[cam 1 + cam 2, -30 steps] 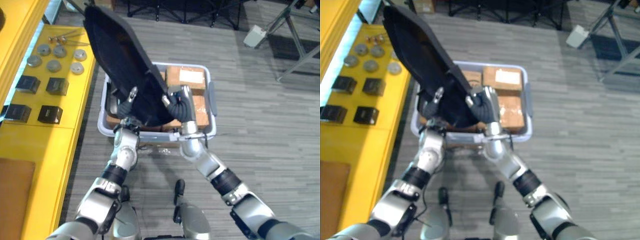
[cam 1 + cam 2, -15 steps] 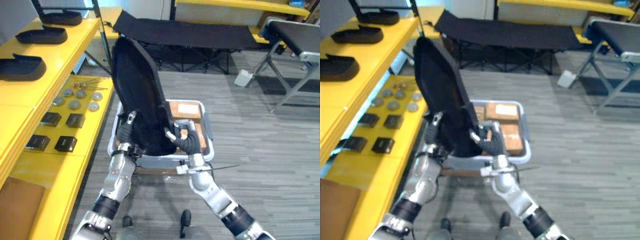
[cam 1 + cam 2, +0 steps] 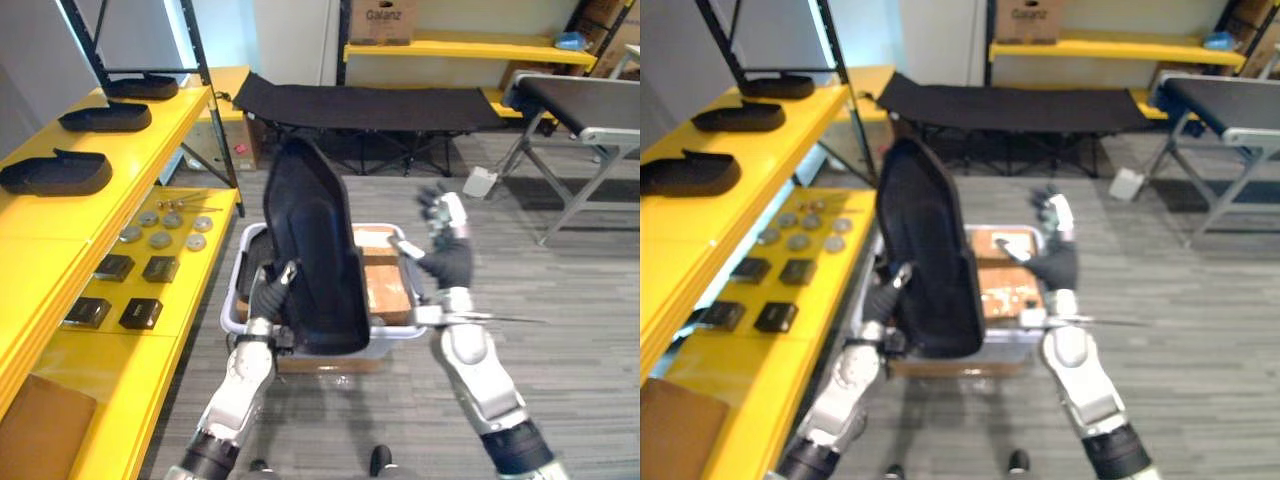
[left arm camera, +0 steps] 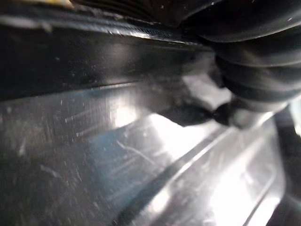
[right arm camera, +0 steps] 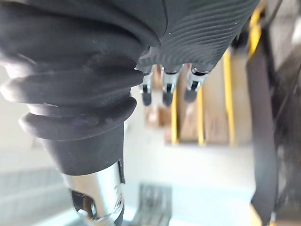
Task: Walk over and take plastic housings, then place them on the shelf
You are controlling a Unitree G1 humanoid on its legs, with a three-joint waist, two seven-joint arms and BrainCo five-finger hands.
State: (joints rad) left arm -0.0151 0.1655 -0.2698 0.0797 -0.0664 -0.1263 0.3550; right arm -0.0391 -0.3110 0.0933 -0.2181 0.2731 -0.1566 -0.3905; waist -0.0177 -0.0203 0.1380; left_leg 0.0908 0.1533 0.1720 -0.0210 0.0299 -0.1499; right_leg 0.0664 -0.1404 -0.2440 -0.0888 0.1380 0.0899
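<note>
A large black plastic housing (image 3: 315,250) stands upright over the grey bin (image 3: 398,337). My left hand (image 3: 268,298) is shut on its lower left edge, with a finger hooked over the front. In the left wrist view the housing's glossy inner face (image 4: 94,155) is very close. My right hand (image 3: 447,262) is raised to the right of the housing, apart from it, its fingers (image 5: 164,89) straight and spread. Three more black housings (image 3: 55,172) lie along the yellow shelf (image 3: 40,270) at the left.
Cardboard boxes (image 3: 385,285) lie in the bin. The lower shelf tier holds metal discs (image 3: 160,228) and small black blocks (image 3: 140,312). A black cot (image 3: 370,105) stands behind, and a grey table on metal legs (image 3: 580,100) at the far right.
My right hand let go of the housing, opened and rose to the right. The housing now stands more upright in my left hand alone. The camera has tilted up.
</note>
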